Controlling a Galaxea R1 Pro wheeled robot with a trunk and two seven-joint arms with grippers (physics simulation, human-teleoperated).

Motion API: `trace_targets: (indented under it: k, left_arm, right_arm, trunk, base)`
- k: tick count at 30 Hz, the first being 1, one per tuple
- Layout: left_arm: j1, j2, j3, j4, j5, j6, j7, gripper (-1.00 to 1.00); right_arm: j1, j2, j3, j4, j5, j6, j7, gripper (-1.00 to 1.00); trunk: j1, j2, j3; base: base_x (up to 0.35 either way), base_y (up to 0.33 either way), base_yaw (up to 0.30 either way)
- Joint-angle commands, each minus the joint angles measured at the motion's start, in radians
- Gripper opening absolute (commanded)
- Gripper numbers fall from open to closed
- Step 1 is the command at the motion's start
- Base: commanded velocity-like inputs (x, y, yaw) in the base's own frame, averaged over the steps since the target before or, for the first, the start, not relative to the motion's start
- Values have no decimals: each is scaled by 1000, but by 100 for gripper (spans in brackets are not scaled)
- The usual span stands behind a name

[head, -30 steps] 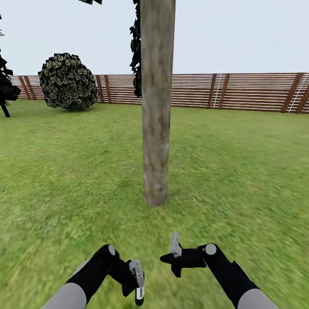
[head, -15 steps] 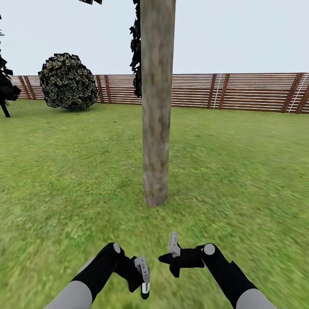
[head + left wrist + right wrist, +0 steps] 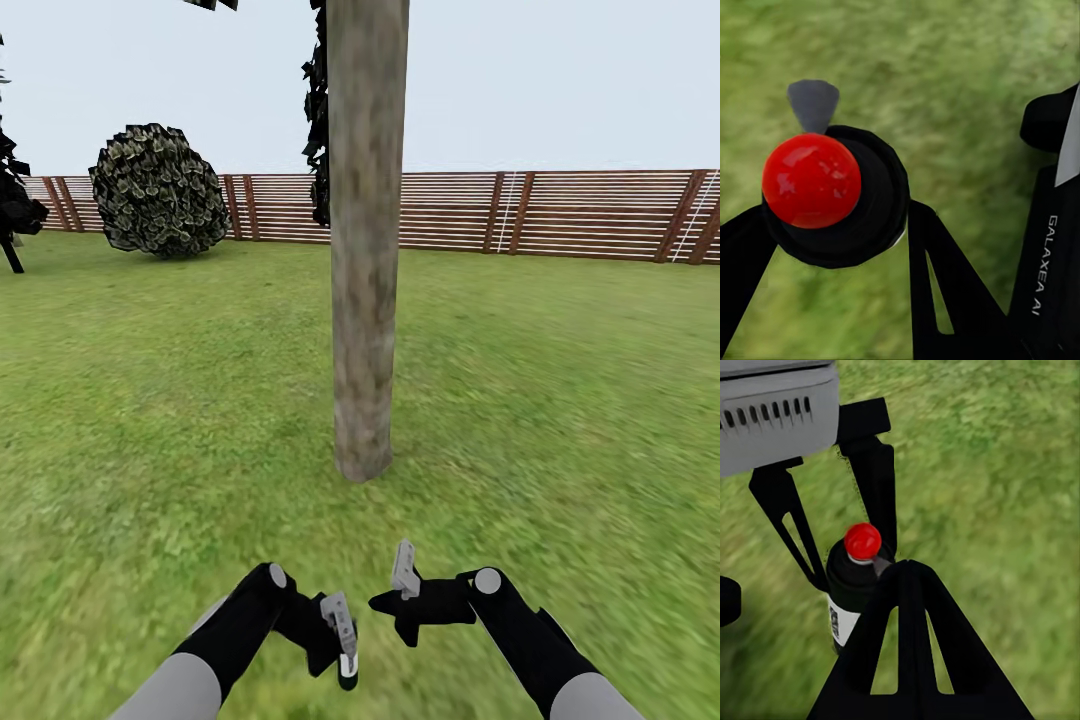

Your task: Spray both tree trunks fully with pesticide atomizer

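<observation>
Head view: our left gripper (image 3: 344, 640) clamps the pesticide atomizer (image 3: 347, 668) at lower centre, long axis upright; tree trunk (image 3: 365, 300) stands dead ahead above it. Right gripper (image 3: 404, 580): spread can't be judged.

Head view faces forward-down over lawn (image 3: 150, 420); both wrist views look close down at the atomizer (image 3: 832, 199).

Green grass floor (image 3: 560, 400) stretches ahead of the end effectors; a thick tree trunk (image 3: 365, 300) rises from it, a round bush (image 3: 160, 190) stands farther off.
</observation>
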Motion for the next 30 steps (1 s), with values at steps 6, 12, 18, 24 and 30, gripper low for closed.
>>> trace_targets:
  k: [6, 12, 18, 24, 30]
  left_arm:
    - [0, -11, 0, -6, 0, 0, 1, -100]
    - [0, -19, 1, -7, 4, -2, 1, -100]
    - [0, -20, 1, -8, 8, -11, 1, -100]
    - [0, -26, 1, -8, 9, -12, 1, -100]
    - [-1, -37, 1, -8, 10, -12, 2, -100]
  right_arm:
    - [0, 0, 0, 0, 0, 0, 0, -100]
    - [0, 0, 0, 0, 0, 0, 0, -100]
    - [0, 0, 0, 0, 0, 0, 0, -100]
    - [0, 0, 2, 0, 0, 0, 0, -100]
    - [0, 0, 52, 0, 0, 0, -1, -100]
  trunk:
    - [0, 0, 0]
    - [0, 0, 0]
    - [0, 0, 0]
    - [0, 0, 0]
    - [0, 0, 0]
  base:
    - [0, 0, 0]
    - [0, 0, 0]
    - [0, 0, 0]
    - [0, 0, 0]
    - [0, 0, 0]
